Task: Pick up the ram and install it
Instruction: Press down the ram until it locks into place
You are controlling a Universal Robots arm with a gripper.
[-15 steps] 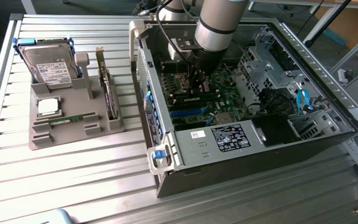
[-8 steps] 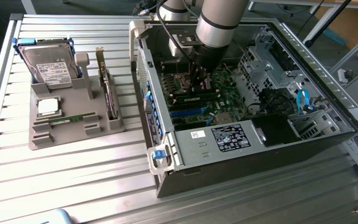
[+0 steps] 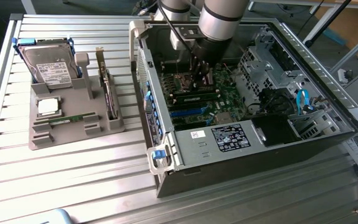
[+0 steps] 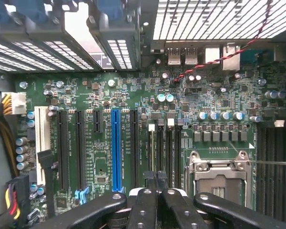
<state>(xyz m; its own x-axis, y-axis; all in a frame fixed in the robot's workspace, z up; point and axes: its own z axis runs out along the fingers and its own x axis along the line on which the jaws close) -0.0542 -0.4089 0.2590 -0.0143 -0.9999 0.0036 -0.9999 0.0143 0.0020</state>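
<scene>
My gripper [image 3: 199, 86] reaches down into the open computer case [image 3: 166, 154], its dark fingers pressed together with nothing visible between them. Just under the fingertips a ram [image 3: 195, 98], a thin green stick with dark chips, stands in a slot on the motherboard [image 3: 229, 100]. In the wrist view the shut gripper [image 4: 156, 177] hovers over the row of narrow memory slots [image 4: 164, 148] beside the processor socket [image 4: 219, 176]. I cannot tell there whether the fingers touch the stick. A second, like stick [image 3: 67, 120] lies in the grey holder [image 3: 73, 130] outside the case.
The grey holder also carries a hard drive [image 3: 50, 65], a square silver processor [image 3: 48, 106] and an upright expansion card [image 3: 107, 93]. The case walls, drive cage [image 3: 266, 60], blue cable [image 3: 301, 100] and black supply box [image 3: 278, 129] crowd around the arm. A slatted metal table [image 3: 61, 182] lies underneath.
</scene>
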